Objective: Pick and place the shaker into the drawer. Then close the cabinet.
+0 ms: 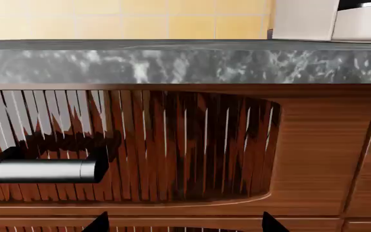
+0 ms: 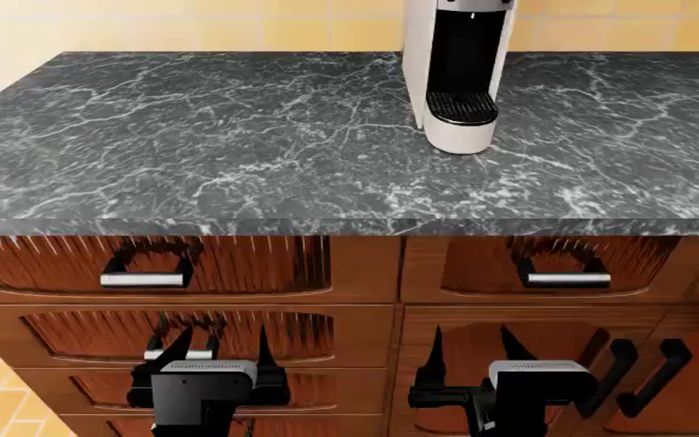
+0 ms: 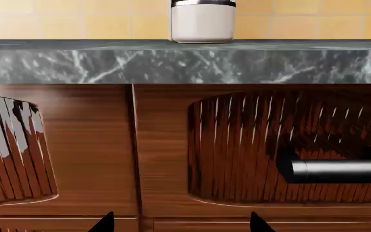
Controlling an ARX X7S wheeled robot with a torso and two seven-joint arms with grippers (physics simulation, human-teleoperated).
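Note:
The shaker is out of view in all three views. Reddish-brown drawer fronts fill the cabinet below the counter, and all are shut. The top left drawer (image 2: 240,264) has a silver bar handle (image 1: 44,170). The top right drawer (image 2: 471,269) has its own silver handle (image 3: 340,170). My left gripper (image 2: 222,341) hangs open in front of the second left drawer front, its fingertips wide apart and empty (image 1: 184,222). My right gripper (image 2: 471,341) is open too, empty, below the top right drawer (image 3: 181,222). I cannot tell which one is the task's drawer.
A dark marble countertop (image 2: 204,137) overhangs the drawers. A white coffee machine (image 2: 459,73) stands on it at the back right. Double doors with black vertical handles (image 2: 641,364) sit at the lower right. Yellow tiles (image 2: 34,27) line the wall behind.

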